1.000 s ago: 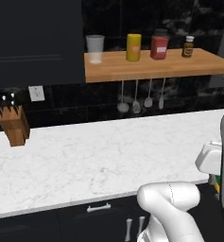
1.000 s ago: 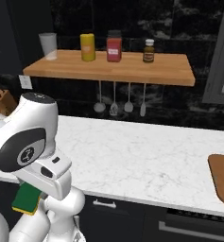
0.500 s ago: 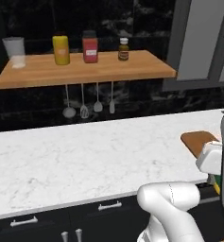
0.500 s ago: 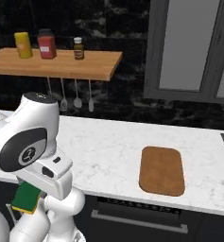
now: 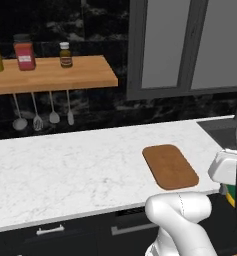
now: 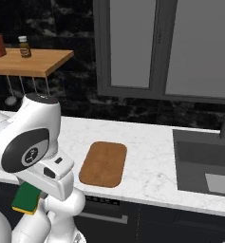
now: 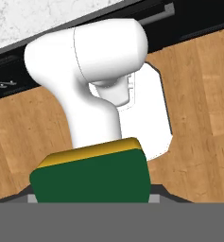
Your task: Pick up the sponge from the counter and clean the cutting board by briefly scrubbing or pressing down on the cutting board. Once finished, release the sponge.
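End effector (image 7: 90,201) pinches green-and-yellow rectangular sponge (image 7: 90,177) low beside base; brown wooden cutting board (image 6: 103,163) lies above, forward on white marble counter (image 5: 65,175).

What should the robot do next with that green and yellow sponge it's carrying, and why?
Probably lift the arm and swing the sponge up over the cutting board. The sponge sits in the end effector, hanging low beside the robot's body, below the level of the counter. The board lies bare near the counter's front edge, so the sponge must rise before it can press down there.

Even flat rendered light, dim dark backsplash, soft shadows, sharp, no glare
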Robot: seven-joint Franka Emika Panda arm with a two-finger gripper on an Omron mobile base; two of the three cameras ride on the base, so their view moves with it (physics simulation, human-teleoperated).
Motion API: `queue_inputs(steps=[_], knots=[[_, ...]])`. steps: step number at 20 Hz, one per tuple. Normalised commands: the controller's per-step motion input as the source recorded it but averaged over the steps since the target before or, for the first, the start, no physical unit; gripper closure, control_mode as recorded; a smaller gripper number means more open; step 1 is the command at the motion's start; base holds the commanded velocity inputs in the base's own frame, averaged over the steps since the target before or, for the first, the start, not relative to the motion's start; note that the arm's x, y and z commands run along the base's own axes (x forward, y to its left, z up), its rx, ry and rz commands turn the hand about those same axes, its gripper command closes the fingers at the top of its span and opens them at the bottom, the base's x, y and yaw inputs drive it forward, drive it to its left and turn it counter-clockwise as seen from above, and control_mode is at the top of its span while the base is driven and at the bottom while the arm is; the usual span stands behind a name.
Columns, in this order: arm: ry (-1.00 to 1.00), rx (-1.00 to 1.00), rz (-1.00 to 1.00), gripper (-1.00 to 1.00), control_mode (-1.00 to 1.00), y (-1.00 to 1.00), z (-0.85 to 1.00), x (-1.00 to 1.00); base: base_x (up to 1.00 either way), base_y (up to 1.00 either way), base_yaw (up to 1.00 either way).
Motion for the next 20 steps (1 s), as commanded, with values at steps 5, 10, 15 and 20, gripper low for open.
queue_inputs(steps=[5,10,15,20], knots=[[0.00,0.00,0.00,1.00,1.00,0.00,0.00,0.00,0.00,-0.01,0.00],[0.00,0.00,0.00,1.00,1.00,0.00,0.00,0.00,0.27,0.05,-0.02],[0.00,0.00,0.00,1.00,1.00,0.00,0.00,0.00,0.58,0.12,-0.03],[0.00,0.00,0.00,1.00,1.00,0.00,0.00,0.00,0.12,0.15,-0.01]])
